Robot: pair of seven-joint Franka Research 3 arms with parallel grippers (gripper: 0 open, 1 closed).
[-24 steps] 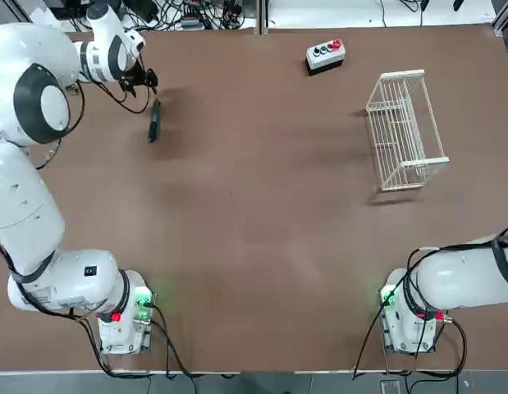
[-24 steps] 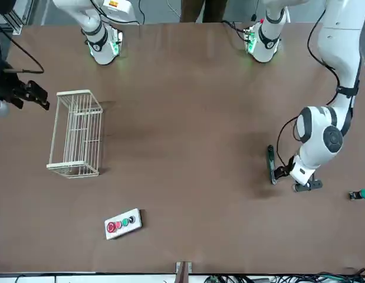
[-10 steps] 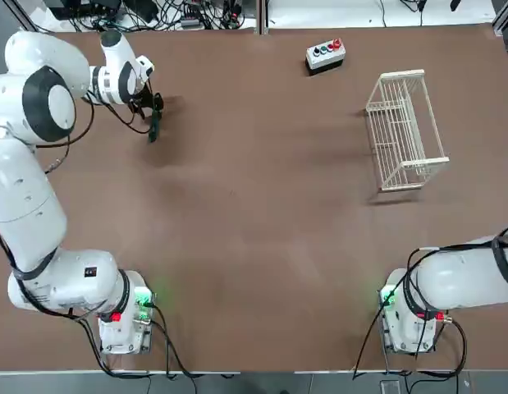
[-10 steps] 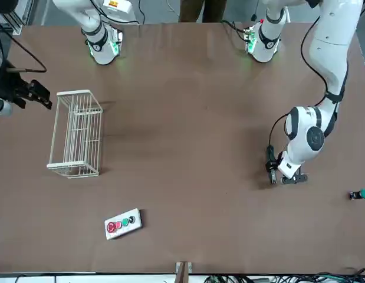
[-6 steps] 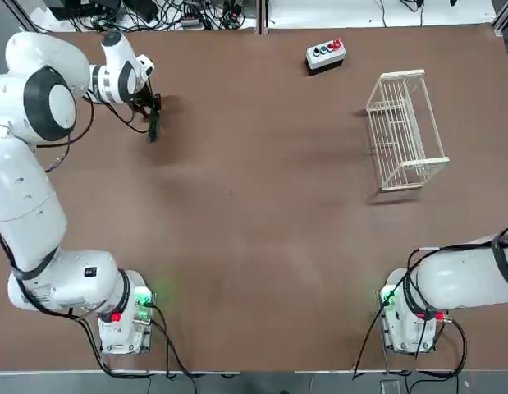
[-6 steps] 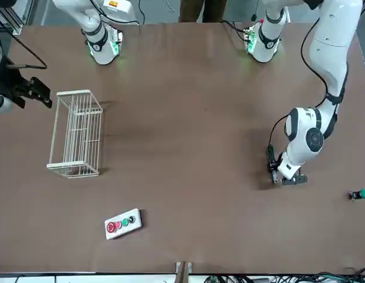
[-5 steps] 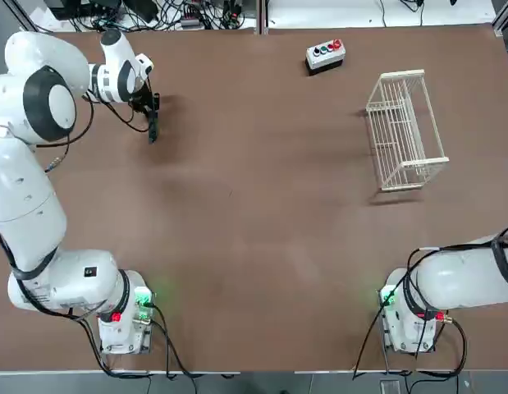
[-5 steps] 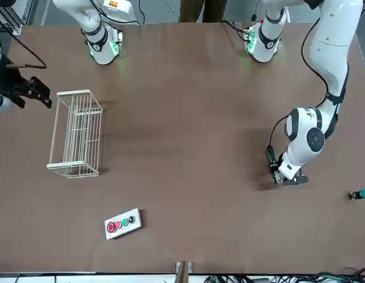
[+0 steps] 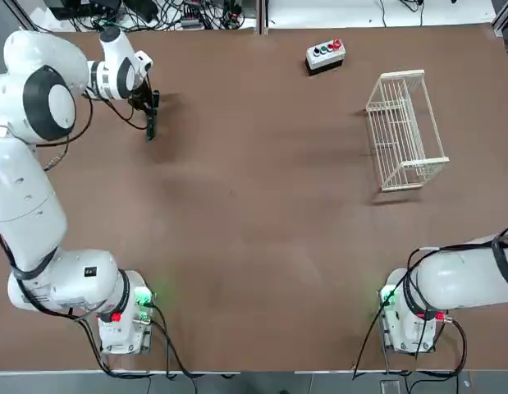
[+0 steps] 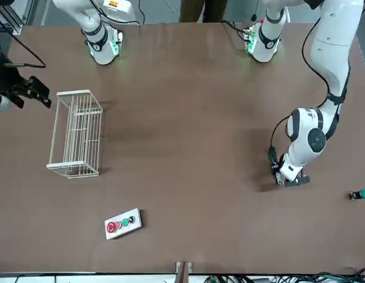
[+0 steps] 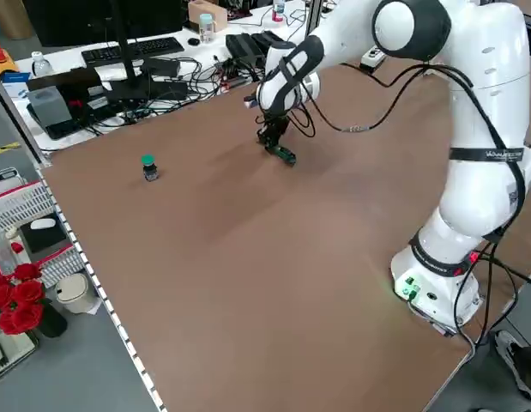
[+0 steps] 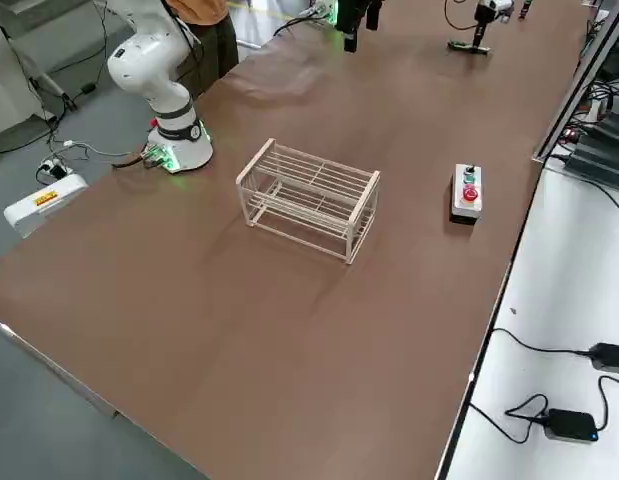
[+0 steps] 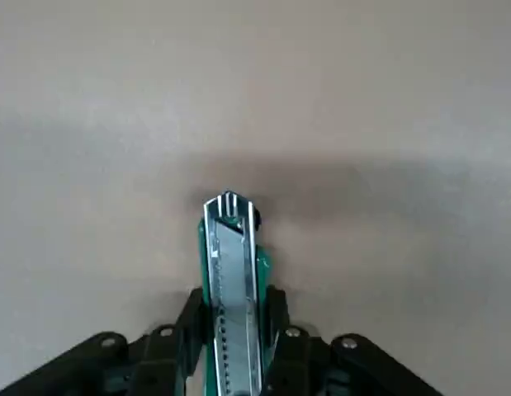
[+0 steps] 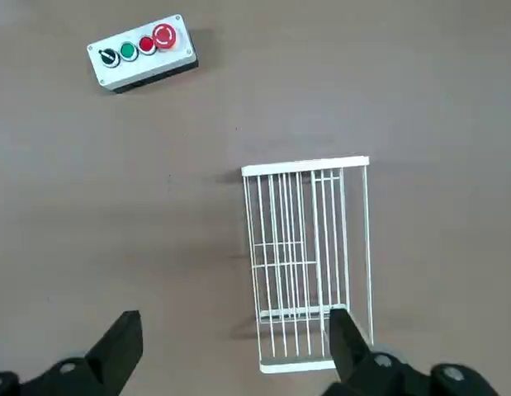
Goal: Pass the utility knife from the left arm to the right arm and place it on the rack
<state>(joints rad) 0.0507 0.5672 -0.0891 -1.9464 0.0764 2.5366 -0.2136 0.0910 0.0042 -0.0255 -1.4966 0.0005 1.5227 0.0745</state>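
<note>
The utility knife [image 13: 230, 264], slim and dark green with a metal blade track, sticks out between the fingers [image 13: 191, 318] of my left gripper [image 13: 233, 326], which is shut on it. In the top view the knife [image 9: 150, 123] is at the far left of the table, just below the left gripper [image 9: 149, 103]; whether its free end touches the table I cannot tell. The white wire rack [image 9: 404, 131] stands at the far right. My right gripper [image 14: 234, 346] hangs open high above the rack [image 14: 309, 256] and shows at the edge of the front view [image 10: 45, 94].
A grey button box [image 9: 325, 53] with coloured buttons sits at the back, left of the rack. A small green-topped knob [image 10: 360, 194] stands on the table beyond the left gripper. Cables and desk equipment lie past the table's far edge.
The left gripper has closed its fingers on the knife and shifted slightly toward the far edge. The right arm has stayed still.
</note>
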